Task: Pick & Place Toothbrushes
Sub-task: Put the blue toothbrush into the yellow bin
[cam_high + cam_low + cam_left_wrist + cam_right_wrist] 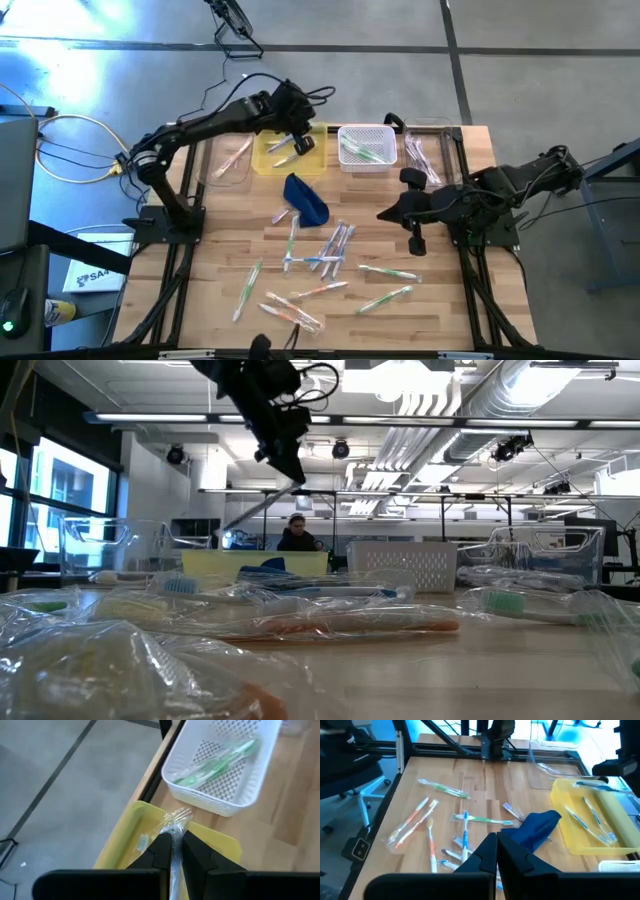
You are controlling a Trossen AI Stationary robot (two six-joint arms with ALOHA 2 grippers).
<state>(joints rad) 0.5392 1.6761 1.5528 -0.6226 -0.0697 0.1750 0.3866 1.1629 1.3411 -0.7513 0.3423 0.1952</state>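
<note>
Several wrapped toothbrushes [322, 262] lie scattered on the wooden table, around a dark blue pouch [306, 198]. Along the far edge stand a yellow tray [266, 162] holding a few toothbrushes and a white basket [366, 160] holding green ones [216, 764]. My left gripper [173, 840] hangs above the yellow tray, shut on one clear-wrapped toothbrush [174, 865]. My right gripper [496, 842] is shut on nothing and hangs high over the table's right half [383, 214], pointing toward the pouch. My left gripper pinches the wrapped toothbrush between its two fingers, and the crinkled wrapper end [178, 818] sticks out just past the fingertips. The fingers slant downward from the table's left side, and the toothbrush runs along them. It is lifted clear above the yellow tray.
A clear tray [230, 158] with a pink toothbrush stands left of the yellow tray, and another clear tray [428, 152] stands right of the white basket. A person [296, 535] sits in the room beyond the table's far edge.
</note>
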